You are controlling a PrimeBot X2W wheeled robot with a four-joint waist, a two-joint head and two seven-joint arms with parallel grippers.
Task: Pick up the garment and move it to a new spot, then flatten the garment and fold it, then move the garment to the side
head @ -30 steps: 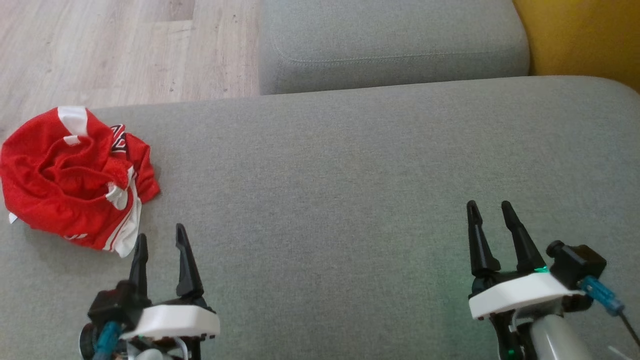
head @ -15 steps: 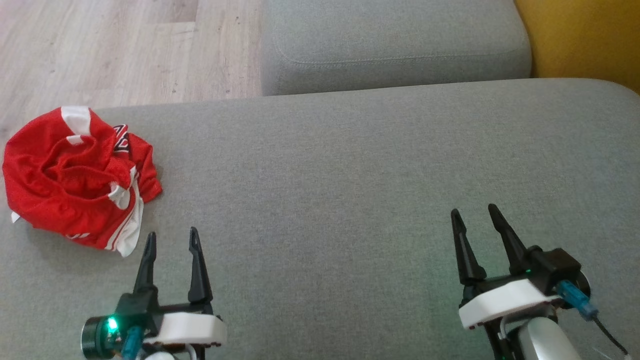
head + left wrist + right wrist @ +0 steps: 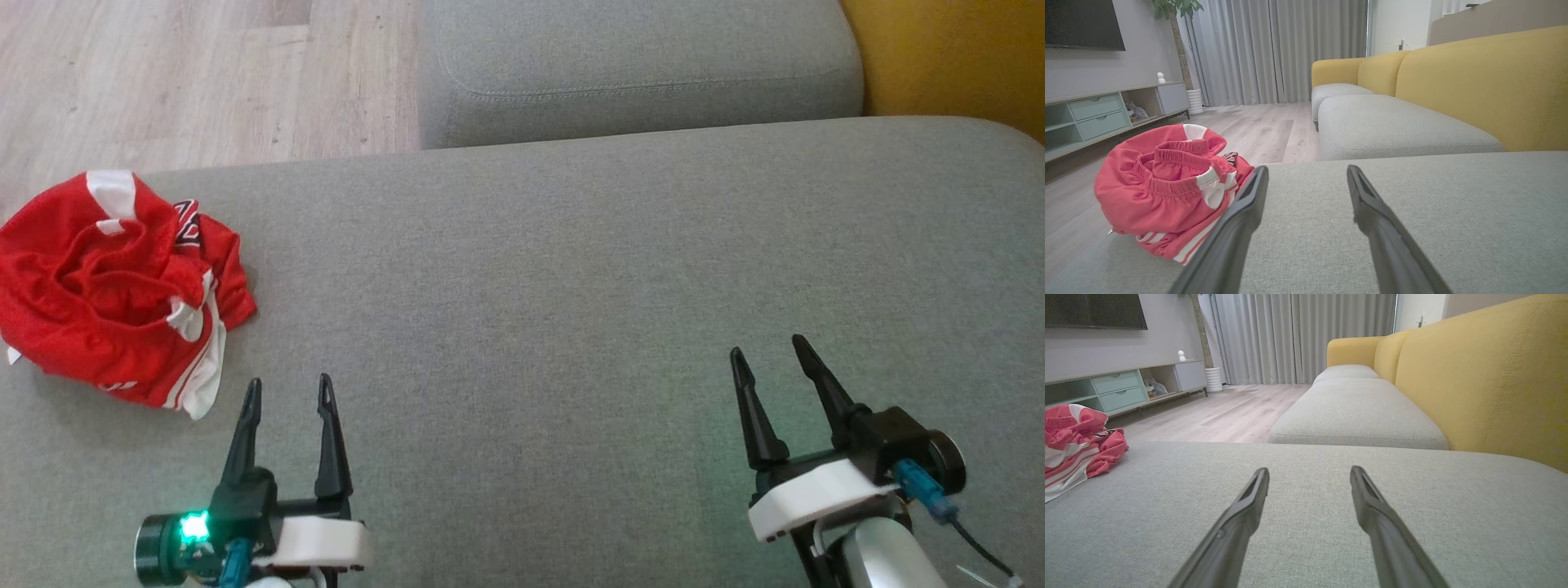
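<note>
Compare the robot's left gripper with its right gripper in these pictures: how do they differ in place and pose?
The left gripper sits close beside the crumpled red garment; the right gripper is far from it, over bare grey cushion. In the head view the left gripper's fingers point nearly straight up the picture; the right gripper's lean toward the left. Both are open, holding nothing.

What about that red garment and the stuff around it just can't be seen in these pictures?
- Red garment: head view, crumpled folds hide its full shape and underside; the printed mark is too bunched to read.
- Same garment: right wrist view, cut off by the left edge.
- Left gripper: left wrist view, one finger covers the garment's near corner.
- TV cabinet: left wrist view, shelf contents too small to identify.
</note>
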